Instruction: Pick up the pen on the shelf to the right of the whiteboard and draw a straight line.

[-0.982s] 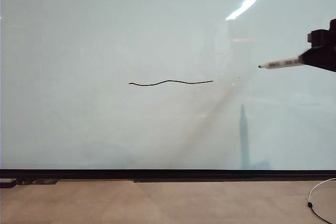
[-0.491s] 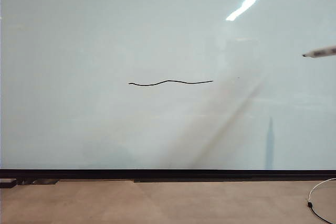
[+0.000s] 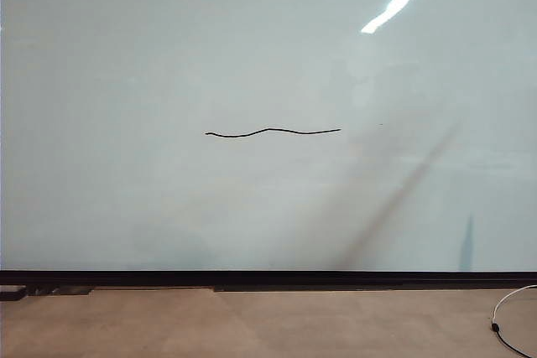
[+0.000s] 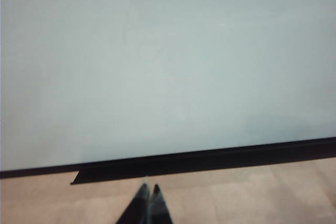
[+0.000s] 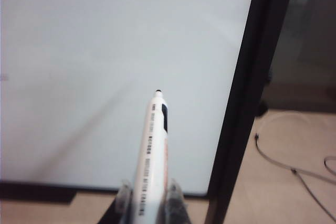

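The whiteboard [image 3: 168,56] fills the exterior view, and the straight line [image 3: 273,132] runs across its middle as a thin, slightly wavy black stroke. Neither gripper appears in that view. In the right wrist view my right gripper [image 5: 148,195] is shut on the pen [image 5: 153,145], a white marker whose dark tip points at the whiteboard [image 5: 105,51] near its black side frame [image 5: 239,108], apart from the surface. My left gripper [image 4: 148,188] is shut and empty, low before the board's black bottom edge [image 4: 210,158]. The shelf is out of view.
A brown surface [image 3: 252,324] lies below the board. A pale cable [image 3: 503,324] curls at its right end, and the cable [image 5: 283,163] also shows beyond the board's side frame. A faint shadow [image 3: 466,245] falls on the board's lower right.
My right gripper with the pen has drawn away to the right and left the exterior view. Its shadow on the board slid right. The line and the left gripper are unchanged.
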Controlling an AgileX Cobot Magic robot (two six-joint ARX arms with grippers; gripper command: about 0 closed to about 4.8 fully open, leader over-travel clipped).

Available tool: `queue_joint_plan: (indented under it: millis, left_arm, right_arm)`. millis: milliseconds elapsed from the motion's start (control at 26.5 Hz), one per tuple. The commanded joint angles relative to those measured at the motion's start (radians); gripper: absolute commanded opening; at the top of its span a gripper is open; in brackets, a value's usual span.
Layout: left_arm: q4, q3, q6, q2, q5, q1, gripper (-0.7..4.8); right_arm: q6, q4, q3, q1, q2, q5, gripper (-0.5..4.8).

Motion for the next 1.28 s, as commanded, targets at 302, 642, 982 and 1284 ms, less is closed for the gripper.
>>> queue_joint_plan:
  millis: [302,642,982,1284]
  left_arm:
    - [0.004,0.003,0.001,0.002,0.002,0.0,-0.05]
    - [0.004,0.003,0.001,0.002,0.002,0.0,-0.05]
    - [0.004,0.003,0.001,0.0,0.002,0.0,-0.05]
    - [0.004,0.003,0.001,0.0,0.002,0.0,-0.05]
  right_arm:
    - [0.002,0.003,-0.008,-0.066,-0.003,-0.066,-0.04]
    - [0.002,0.049,-0.008,-0.063,-0.003,-0.041,-0.01]
    - [0.002,0.047,-0.008,-0.063,-0.003,-0.044,-0.01]
    - [0.002,0.047,-0.008,-0.062,-0.003,-0.044,-0.01]
